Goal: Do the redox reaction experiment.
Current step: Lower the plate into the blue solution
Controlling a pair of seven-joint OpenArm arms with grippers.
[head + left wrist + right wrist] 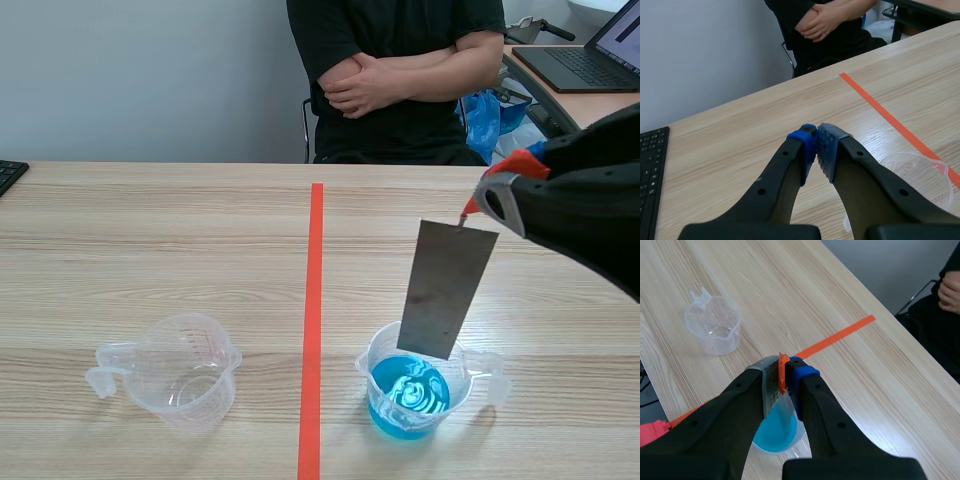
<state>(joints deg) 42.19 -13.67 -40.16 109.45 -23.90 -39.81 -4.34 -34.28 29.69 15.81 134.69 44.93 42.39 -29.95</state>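
The right tool (pixel 468 210) is shut tight on a red clip that holds the top edge of a thin grey metal plate (pixel 447 290). In the right wrist view the right tool (pixel 785 374) has the red clip pinched between its two fingers, with a red bit showing at the tips. The plate hangs down and leans a little. Its low end is at the mouth of the full cup (pixel 374 374). I cannot tell if the plate touches the water.

The left tool (pixel 816 144) is closed, its two blue pads meet, and it holds nothing. It is up above the worktop (pixel 740 130).

The full cup is clear plastic with blue water (pixel 410 390) in it. It stands on the right of the orange line (pixel 314 320), right under the right tool. From the right wrist the blue water (pixel 775 437) shows just under the fingers.

The empty cup (pixel 185 370) is clear too and has a small handle. It stands on the other side of the orange line, well apart from the full cup. It (pixel 714 325) shows beside the left tool (pixel 915 175) and ahead of the right tool.

A person (pixel 400 70) sits across the worktop with arms folded. A keyboard (pixel 8 175) lies at the far left edge. A laptop (pixel 600 50) sits on another desk behind, and a blue bag (pixel 490 115) is near it.
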